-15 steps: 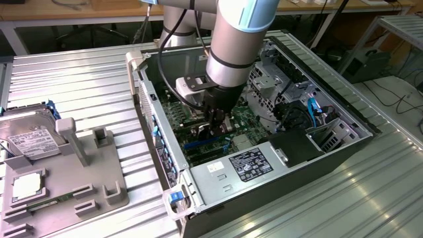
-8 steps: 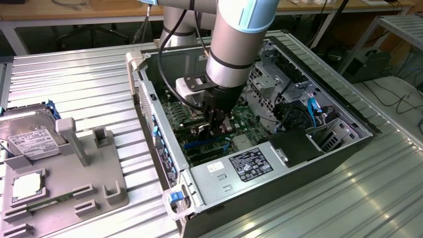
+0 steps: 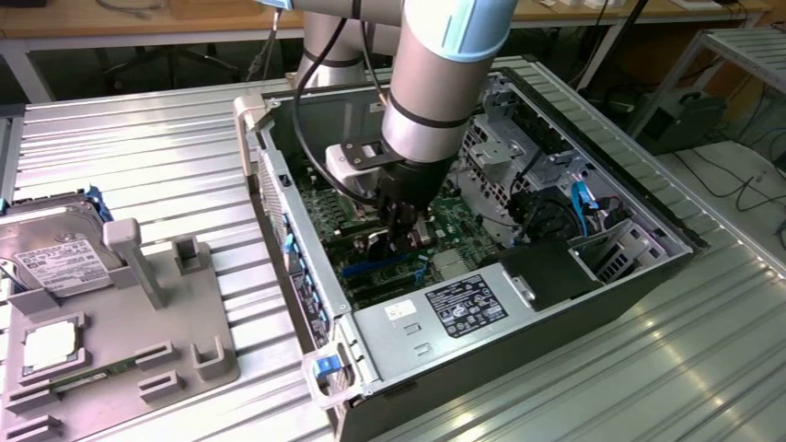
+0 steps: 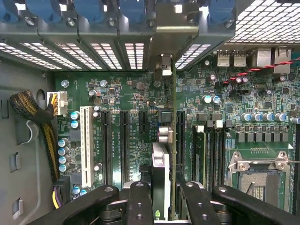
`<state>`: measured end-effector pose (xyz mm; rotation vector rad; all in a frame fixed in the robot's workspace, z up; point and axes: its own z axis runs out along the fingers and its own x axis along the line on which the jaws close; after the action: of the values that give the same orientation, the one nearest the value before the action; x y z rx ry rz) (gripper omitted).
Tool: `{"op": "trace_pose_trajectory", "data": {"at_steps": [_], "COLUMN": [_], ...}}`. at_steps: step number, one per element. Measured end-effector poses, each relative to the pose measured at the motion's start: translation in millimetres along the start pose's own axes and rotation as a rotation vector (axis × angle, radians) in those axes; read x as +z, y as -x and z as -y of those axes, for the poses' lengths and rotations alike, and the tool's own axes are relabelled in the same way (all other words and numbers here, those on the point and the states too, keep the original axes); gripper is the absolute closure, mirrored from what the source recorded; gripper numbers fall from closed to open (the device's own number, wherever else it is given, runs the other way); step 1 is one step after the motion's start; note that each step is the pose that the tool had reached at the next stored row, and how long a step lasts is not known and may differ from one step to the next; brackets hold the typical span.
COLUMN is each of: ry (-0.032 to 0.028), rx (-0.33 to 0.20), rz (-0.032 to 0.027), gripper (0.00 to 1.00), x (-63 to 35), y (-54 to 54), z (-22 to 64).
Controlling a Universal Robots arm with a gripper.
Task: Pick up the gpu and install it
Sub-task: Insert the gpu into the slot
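My hand (image 4: 167, 194) is clamped on the gpu (image 4: 160, 171). The card stands on edge over the motherboard (image 4: 117, 93), long axis aimed at the case's slotted rear wall (image 4: 93, 51). In the exterior view, that wall is at 9 o'clock from the hand. The arm (image 3: 430, 83) hides most of the card, so I cannot tell whether it is seated.

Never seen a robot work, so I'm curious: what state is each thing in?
computer case: open, lying on its side.
gpu: on edge above the motherboard slots, gripped.
hand: shut on the gpu.
hard drive: resting in the gray holder outside the case.
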<state>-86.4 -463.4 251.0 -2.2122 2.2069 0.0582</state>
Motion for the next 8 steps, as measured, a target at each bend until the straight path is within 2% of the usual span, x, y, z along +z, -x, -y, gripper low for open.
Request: {"op": "trace_pose_trajectory", "data": {"at_steps": [8], "ry": [0.0007], "rx": [0.0], "rz": [0.0001], "gripper": [0.71], "x": [1.1], "y": [0.0], "z": [-0.8]}}
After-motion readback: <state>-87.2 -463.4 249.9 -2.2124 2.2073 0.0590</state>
